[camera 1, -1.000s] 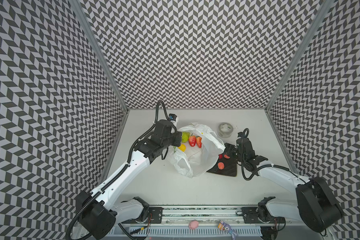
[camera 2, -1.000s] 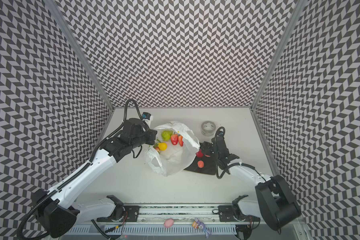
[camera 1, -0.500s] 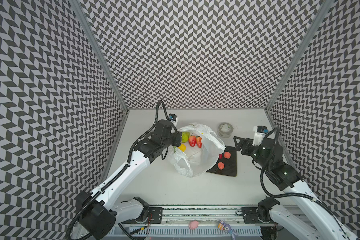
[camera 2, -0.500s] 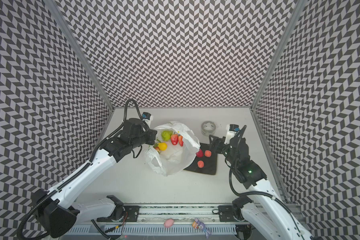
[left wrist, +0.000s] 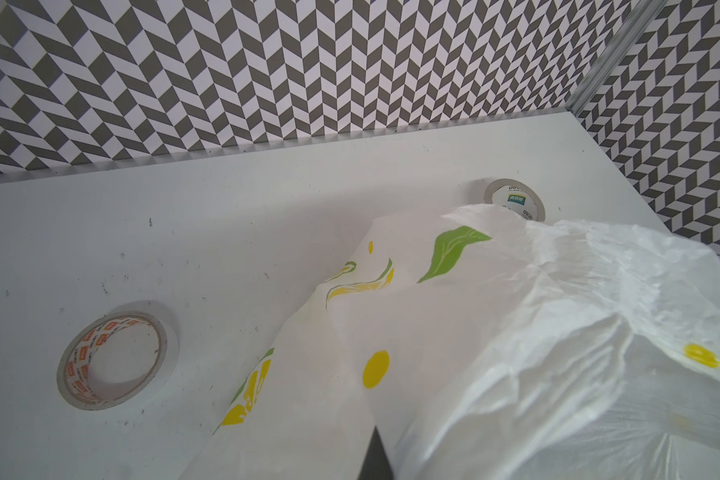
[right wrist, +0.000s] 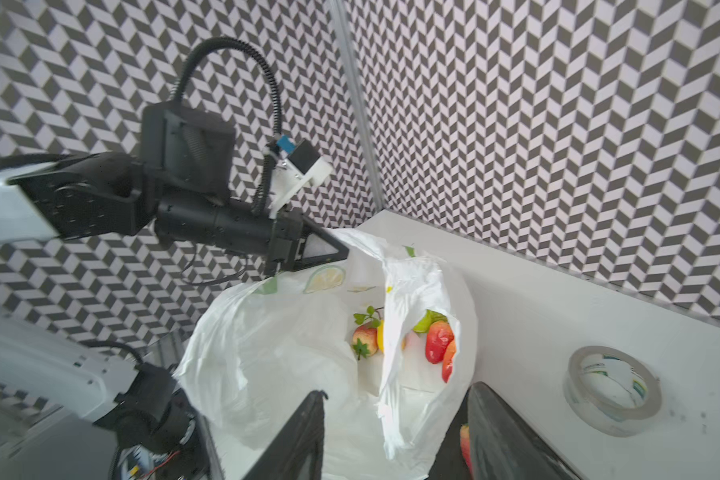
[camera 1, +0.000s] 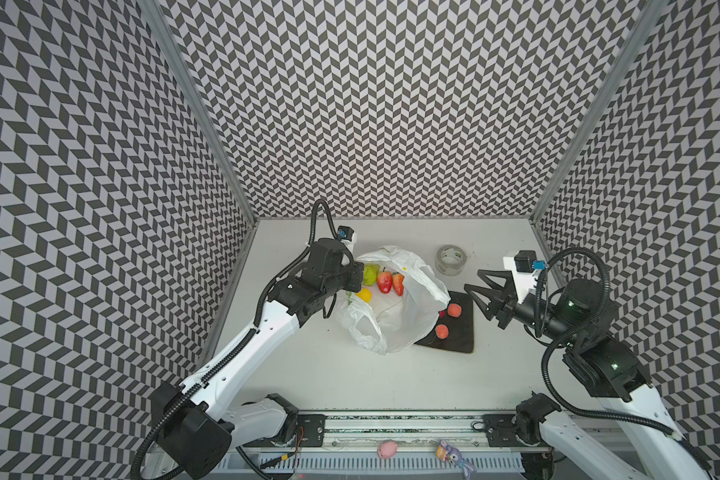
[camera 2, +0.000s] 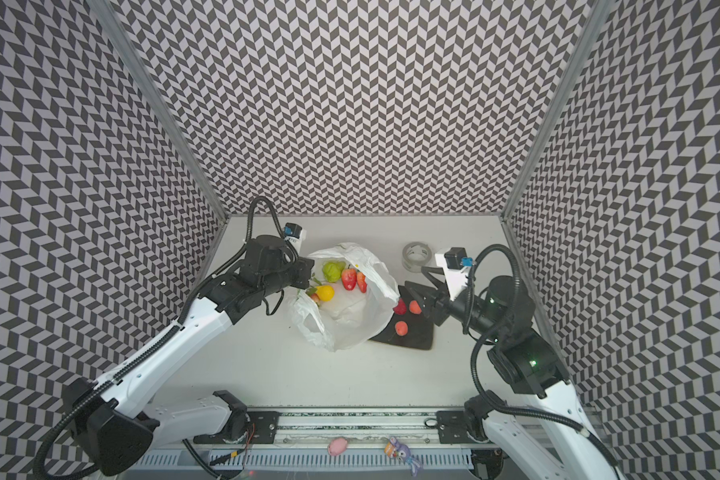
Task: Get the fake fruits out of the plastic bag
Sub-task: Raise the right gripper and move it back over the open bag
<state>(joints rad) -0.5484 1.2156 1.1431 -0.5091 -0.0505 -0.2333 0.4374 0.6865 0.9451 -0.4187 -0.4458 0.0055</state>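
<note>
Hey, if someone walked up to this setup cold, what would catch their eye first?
Probably the bright fake fruits, red, green and yellow, lying in the open mouth of the white plastic bag mid-table, whose rim the left gripper pinches. Next come the pink-orange fruits on the dark tray beside the bag, with the right gripper open in the air just beyond it.

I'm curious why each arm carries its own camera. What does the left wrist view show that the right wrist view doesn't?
Only the left wrist view shows an orange-printed tape roll. Only the right wrist view shows the fake fruits inside the plastic bag, and the left pincer clamped on its rim. Both show the plastic bag, the clear tape roll and the white table.
</note>
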